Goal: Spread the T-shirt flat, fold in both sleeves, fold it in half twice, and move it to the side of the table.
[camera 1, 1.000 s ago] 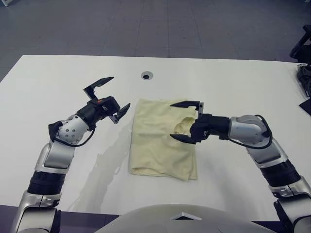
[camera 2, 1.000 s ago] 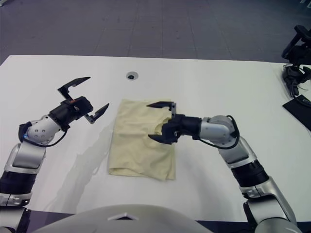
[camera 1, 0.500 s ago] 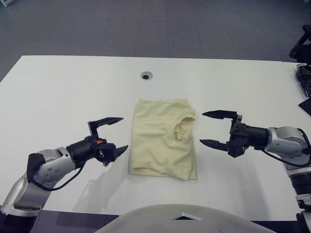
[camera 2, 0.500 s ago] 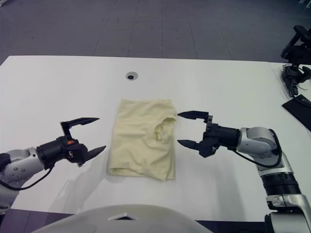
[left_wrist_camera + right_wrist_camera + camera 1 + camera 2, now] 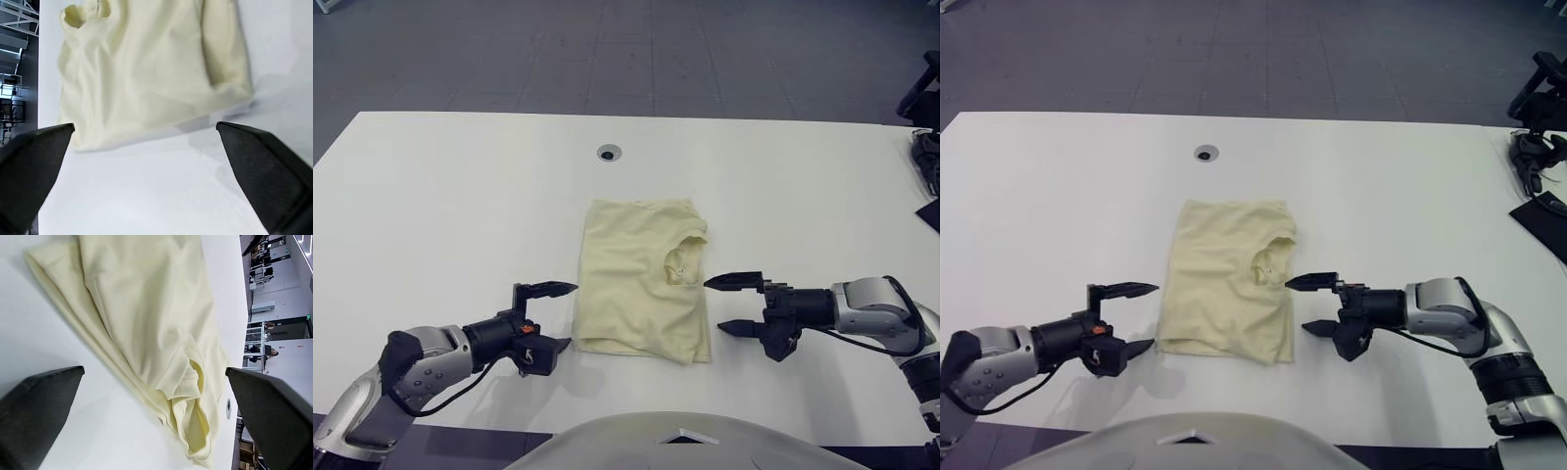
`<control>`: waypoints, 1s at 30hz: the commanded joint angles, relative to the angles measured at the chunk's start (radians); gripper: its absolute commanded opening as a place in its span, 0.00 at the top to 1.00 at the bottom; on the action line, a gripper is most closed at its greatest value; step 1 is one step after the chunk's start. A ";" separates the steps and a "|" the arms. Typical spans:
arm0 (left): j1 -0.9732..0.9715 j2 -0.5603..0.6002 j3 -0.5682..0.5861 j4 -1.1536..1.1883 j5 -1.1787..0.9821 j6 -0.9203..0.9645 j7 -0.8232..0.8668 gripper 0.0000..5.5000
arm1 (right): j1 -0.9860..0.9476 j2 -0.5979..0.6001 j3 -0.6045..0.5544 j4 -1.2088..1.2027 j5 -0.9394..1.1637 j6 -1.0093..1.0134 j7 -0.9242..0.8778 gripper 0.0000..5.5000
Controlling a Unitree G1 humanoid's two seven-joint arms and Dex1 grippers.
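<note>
Bench (image 5: 431, 196): white, broad, carrying the work; one round cable port (image 5: 608, 152) set in its far middle. T-shirt (image 5: 636, 284): pale yellow, lying at the bench's middle as a narrow upright rectangle, sleeves tucked out of sight, layered edges showing along the near hem, collar opening turned up at its right edge. Judged stage: sleeves in and the cloth already narrowed, with a further fold in half pending and the move to the bench's side not yet begun. Left fingers (image 5: 548, 289): spread wide, empty, low over the bench just beside the near-left corner. Right fingers (image 5: 736, 280): likewise spread and empty, just beside the right edge below the collar; contact with the cloth cannot be told. Next move, as judged: each pair must close on all layers at its near corner, then lift together and carry the hem evenly to the far edge, keeping the collar side from bunching.
</note>
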 commanded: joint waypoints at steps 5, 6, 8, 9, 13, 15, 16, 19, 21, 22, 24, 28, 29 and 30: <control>-0.008 0.030 -0.069 0.056 0.019 0.008 -0.045 0.02 | 0.066 -0.080 0.090 -0.093 0.069 0.097 0.034 0.02; -0.006 0.033 -0.071 0.056 0.017 0.008 -0.046 0.02 | 0.071 -0.086 0.095 -0.102 0.072 0.103 0.035 0.02; 0.001 0.039 -0.076 0.054 0.018 0.010 -0.049 0.02 | 0.080 -0.094 0.112 -0.117 0.089 0.123 0.040 0.02; 0.003 0.040 -0.077 0.053 0.018 0.011 -0.048 0.02 | 0.081 -0.094 0.119 -0.124 0.093 0.128 0.041 0.06; 0.013 0.050 -0.085 0.044 0.010 0.023 -0.057 0.14 | 0.075 -0.094 0.137 -0.153 0.103 0.147 0.041 0.15; 0.016 0.054 -0.091 0.039 0.007 0.026 -0.060 0.20 | 0.073 -0.092 0.147 -0.161 0.108 0.155 0.043 0.21; 0.017 0.055 -0.095 0.036 0.005 0.026 -0.062 0.23 | 0.073 -0.092 0.151 -0.165 0.109 0.158 0.044 0.24; 0.016 0.048 -0.103 0.028 0.000 0.031 -0.059 0.34 | 0.066 -0.081 0.164 -0.168 0.110 0.163 0.046 0.33; 0.017 0.047 -0.110 0.027 0.002 0.032 -0.060 0.39 | 0.060 -0.076 0.174 -0.173 0.112 0.169 0.048 0.38; 0.018 0.047 -0.114 0.027 0.002 0.033 -0.061 0.43 | 0.059 -0.074 0.180 -0.175 0.114 0.171 0.049 0.42; 0.019 0.046 -0.119 0.028 0.000 0.033 -0.062 0.48 | 0.055 -0.072 0.189 -0.175 0.115 0.172 0.050 0.47; 0.023 0.047 -0.129 0.028 0.001 0.037 -0.063 0.62 | 0.048 -0.064 0.211 -0.174 0.121 0.178 0.058 0.59; 0.024 0.047 -0.131 0.028 0.002 0.038 -0.063 0.66 | 0.049 -0.063 0.217 -0.177 0.129 0.182 0.060 0.63; 0.024 0.048 -0.131 0.029 0.004 0.038 -0.063 0.69 | 0.048 -0.061 0.223 -0.180 0.132 0.185 0.062 0.66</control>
